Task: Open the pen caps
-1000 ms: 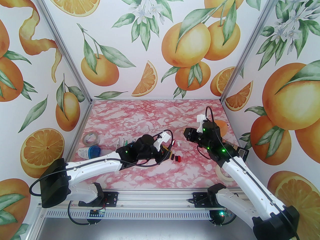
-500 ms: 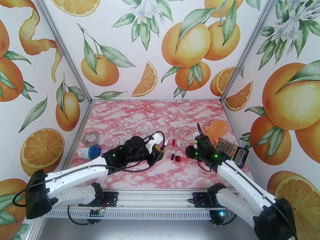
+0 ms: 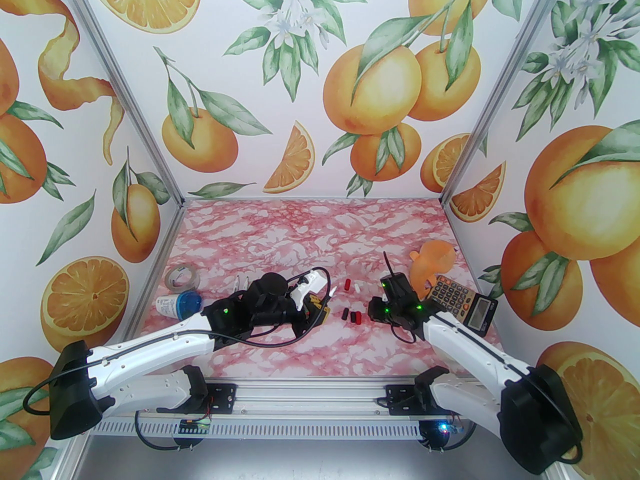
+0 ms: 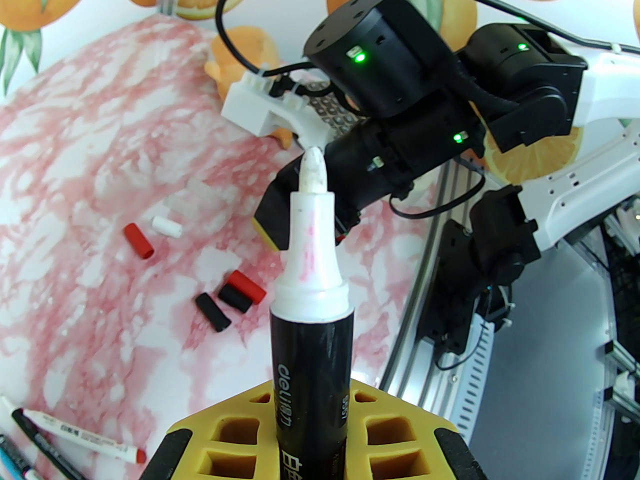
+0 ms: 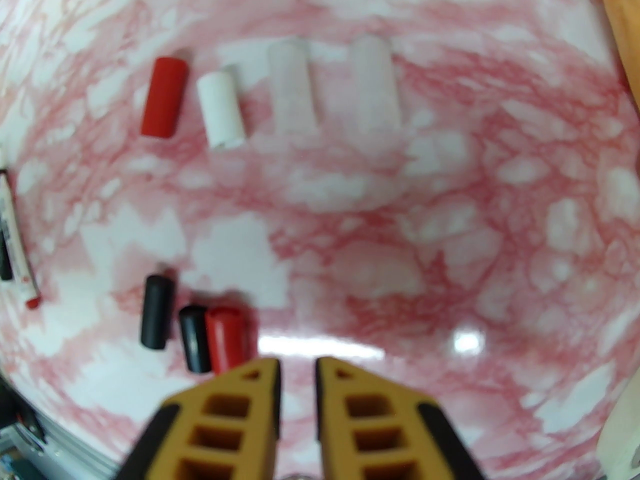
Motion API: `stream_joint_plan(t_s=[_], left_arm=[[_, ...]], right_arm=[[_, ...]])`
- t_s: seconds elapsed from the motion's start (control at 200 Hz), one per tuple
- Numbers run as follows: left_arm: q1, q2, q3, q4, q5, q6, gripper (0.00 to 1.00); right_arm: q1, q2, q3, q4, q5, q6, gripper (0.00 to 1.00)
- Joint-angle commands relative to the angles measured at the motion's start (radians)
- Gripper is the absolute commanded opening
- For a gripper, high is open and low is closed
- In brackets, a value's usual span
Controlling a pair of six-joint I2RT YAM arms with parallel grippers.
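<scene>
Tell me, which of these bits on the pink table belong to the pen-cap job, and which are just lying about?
Part of the job: the uncapped marker held in the left gripper; the loose caps; the pens lying on the table.
Just lying about: tape roll; blue-lidded tub; orange toy; calculator.

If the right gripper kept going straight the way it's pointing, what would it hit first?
Most likely the bare table: the right gripper points down at it, passing close beside a red cap.
</scene>
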Motion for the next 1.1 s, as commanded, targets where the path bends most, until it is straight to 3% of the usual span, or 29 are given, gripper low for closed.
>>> stream_joint_plan(t_s=[0.0, 0.345, 1.096], left_arm=[[0.006, -0.005, 0.031, 0.024, 0.026, 0.009, 0.01], [0.005, 0.025, 0.015, 0.077, 0.048, -0.01, 0.01], [0.005, 0.057, 0.021, 0.097, 0.086, -0.023, 0.0]], right_arm=[[0.009, 0.031, -0.009, 0.053, -0.006, -0.017, 0.14], [0.072, 0.134, 0.01, 0.084, 0.043, 0.007, 0.17], [0.079, 0.253, 0.076, 0.08, 0.087, 0.032, 0.21]])
